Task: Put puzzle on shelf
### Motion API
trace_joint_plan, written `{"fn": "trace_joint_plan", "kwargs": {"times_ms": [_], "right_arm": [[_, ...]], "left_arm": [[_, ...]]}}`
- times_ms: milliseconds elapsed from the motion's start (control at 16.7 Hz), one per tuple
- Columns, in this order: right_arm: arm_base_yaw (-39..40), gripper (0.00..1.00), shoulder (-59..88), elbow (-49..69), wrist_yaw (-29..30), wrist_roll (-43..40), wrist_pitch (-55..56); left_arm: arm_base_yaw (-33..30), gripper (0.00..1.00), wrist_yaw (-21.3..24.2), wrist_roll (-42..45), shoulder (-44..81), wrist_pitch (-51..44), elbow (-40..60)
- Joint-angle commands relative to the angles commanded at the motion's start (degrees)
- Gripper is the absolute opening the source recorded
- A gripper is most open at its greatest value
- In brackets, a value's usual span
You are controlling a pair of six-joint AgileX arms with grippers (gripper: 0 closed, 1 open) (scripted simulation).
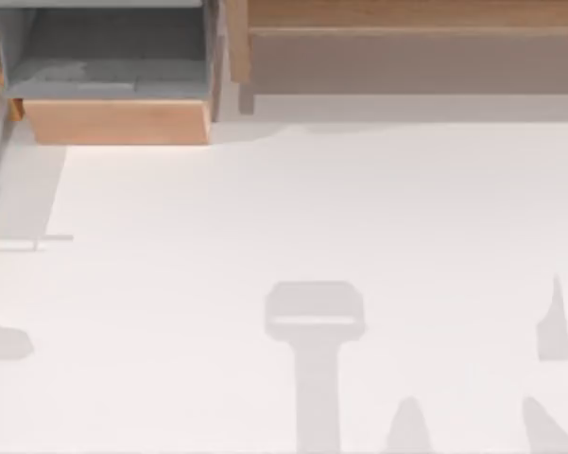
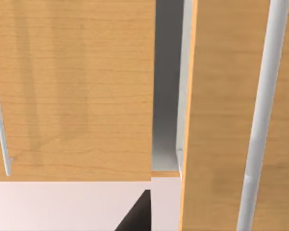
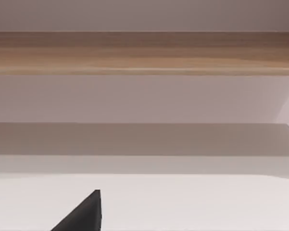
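Observation:
The puzzle is out of view. The shelf (image 1: 416, 14) is a long light-brown wooden ledge along the back right of the table, with a brownish-grey shadow under it. In the right wrist view the shelf (image 3: 144, 53) runs straight across ahead, and a dark tip of my right gripper (image 3: 84, 215) pokes in over the white table. In the left wrist view, a dark tip of my left gripper (image 2: 137, 217) sits low in front of wooden cabinet fronts.
A grey-lined box with a wooden front (image 1: 118, 121) stands open at the back left. Wooden fronts with long metal handles (image 2: 264, 120) are close to the left wrist camera. Grey arm shadows (image 1: 317, 322) lie on the white table (image 1: 284, 218).

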Motion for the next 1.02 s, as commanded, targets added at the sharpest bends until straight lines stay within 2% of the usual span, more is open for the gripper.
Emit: {"fn": "trace_joint_plan", "kwargs": {"times_ms": [600, 1020], "right_arm": [[0.0, 1.0, 0.0, 0.0, 0.0, 0.0, 0.0], [0.0, 1.0, 0.0, 0.0, 0.0, 0.0, 0.0]], "left_arm": [[0.08, 1.0, 0.11, 0.02, -0.06, 0.12, -0.09], [2.78, 1.0, 2.83, 0.18, -1.26, 2.07, -3.45]]}}
